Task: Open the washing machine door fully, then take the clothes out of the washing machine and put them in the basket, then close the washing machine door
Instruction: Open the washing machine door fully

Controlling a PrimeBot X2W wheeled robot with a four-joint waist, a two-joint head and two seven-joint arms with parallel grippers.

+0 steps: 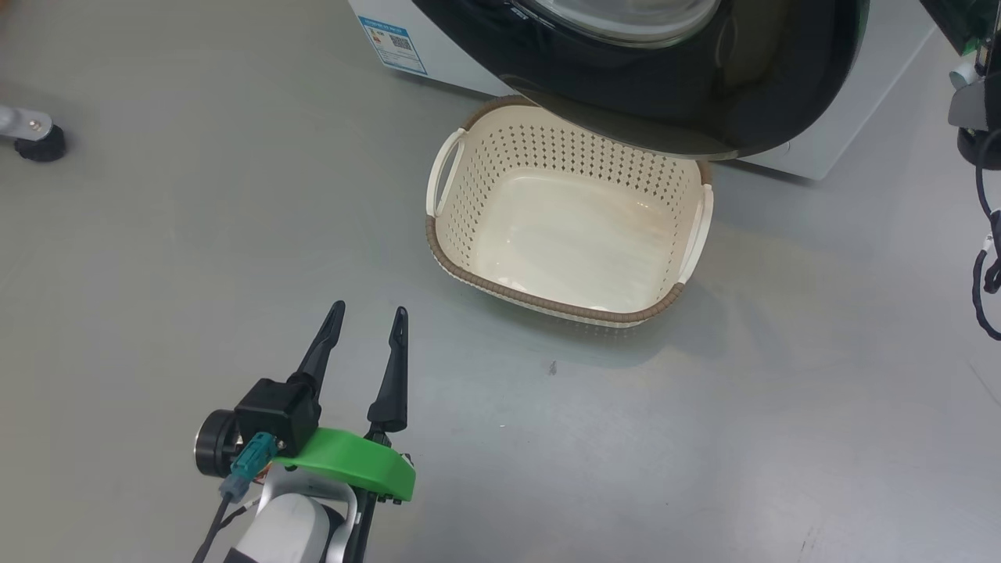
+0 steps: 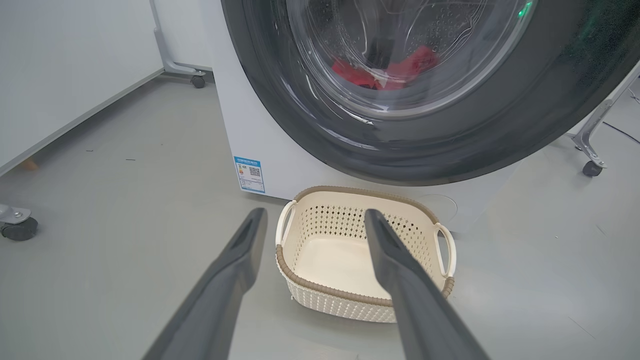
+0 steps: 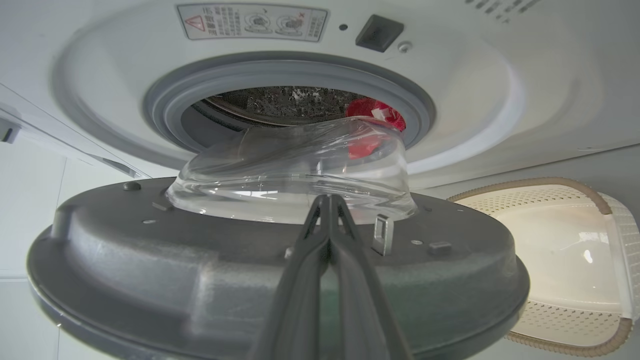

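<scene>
The top edge of the head view cuts off most of the washing machine door [image 1: 665, 102], and the door's lower edge hides the far rim of the basket [image 1: 547, 303]. The dark parts and cables [image 1: 987, 258] at that view's right edge are cropped too, and we cannot tell what they belong to.

In the left wrist view the clothes [image 2: 400, 70] show only as red patches behind the door's glass, above and well beyond the left pincer [image 2: 315, 214]. In the right wrist view the clear glass bowl [image 3: 290, 170] hides part of them inside the steel drum [image 3: 280, 100].

The left forearm rises from the bottom edge of the head view. Its fingers are spread wide and empty over the floor. The basket sits ahead of them and a little to the right, well apart.

The right pincer [image 3: 325, 198] has its fingers pressed together, and we see nothing between them. Its tips lie over the door's grey inner face at the foot of the bowl, and we cannot tell whether they touch it. A latch hook [image 3: 382, 234] stands just to their right. The grey gasket [image 3: 165, 100] of the washing machine [image 3: 75, 75] lies beyond the tips, and the basket is off to the right.
</scene>
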